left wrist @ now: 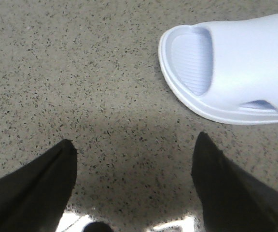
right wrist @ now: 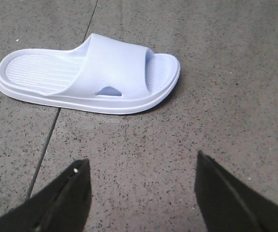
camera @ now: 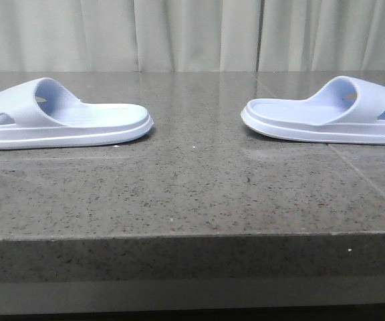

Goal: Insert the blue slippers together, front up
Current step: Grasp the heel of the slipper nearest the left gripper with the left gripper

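speckled stone table [camera: 192, 194] edge sits closest, with the two blue slippers [camera: 59, 117] [camera: 333, 114] well apart at ten and two o'clock, likely light, springy foam best pinched at the strap, while left gripper [left wrist: 134, 159] and right gripper [right wrist: 141, 179] hang agape, empty.

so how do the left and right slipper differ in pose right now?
The left slipper lies with its heel toward the table's centre and strap outward left; the right slipper mirrors it, strap outward right. The left one runs off the front view's edge. Both are upright, sole down, apart, ungrasped.
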